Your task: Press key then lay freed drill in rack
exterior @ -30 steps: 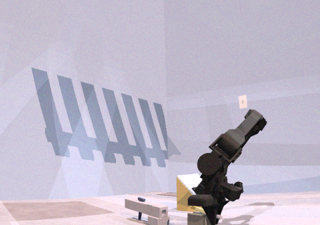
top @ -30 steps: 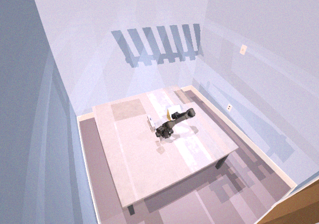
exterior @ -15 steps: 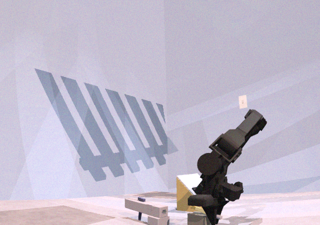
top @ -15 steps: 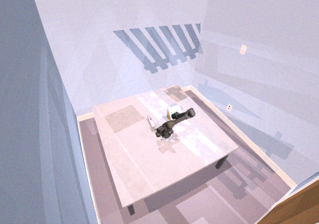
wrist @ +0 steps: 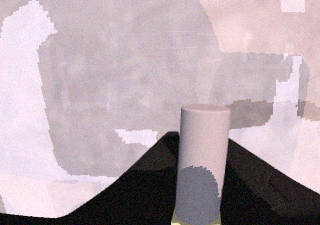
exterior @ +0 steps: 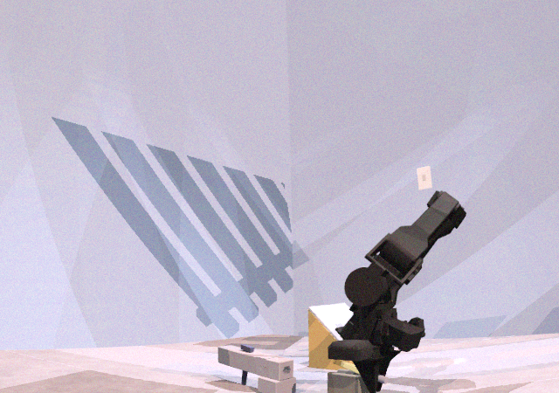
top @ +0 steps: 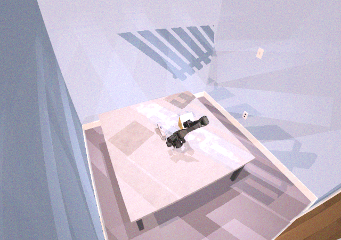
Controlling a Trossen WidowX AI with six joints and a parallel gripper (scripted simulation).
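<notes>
My gripper (wrist: 192,143) (exterior: 374,385) points down and is shut on the drill (wrist: 205,157) (exterior: 382,379). The drill is a pale cylinder with a yellow part behind it. In the exterior view it lies across between the fingertips, its yellow part over a grey block (exterior: 341,383) that may be the rack. I cannot tell whether it touches that block. The pale housing (exterior: 257,362) (top: 160,130) stands to the left, with an empty-looking hole in its end. The dark blue key (exterior: 247,348) sits on its top, and a dark stem shows beneath. The arm hides the fingertips in the top view.
A yellow wedge-shaped box (exterior: 321,346) (top: 180,122) with a white sloping top stands behind the arm. A smaller pale block (exterior: 272,385) is under the housing's near end. The table (top: 154,176) carries strong patches of light and shadow.
</notes>
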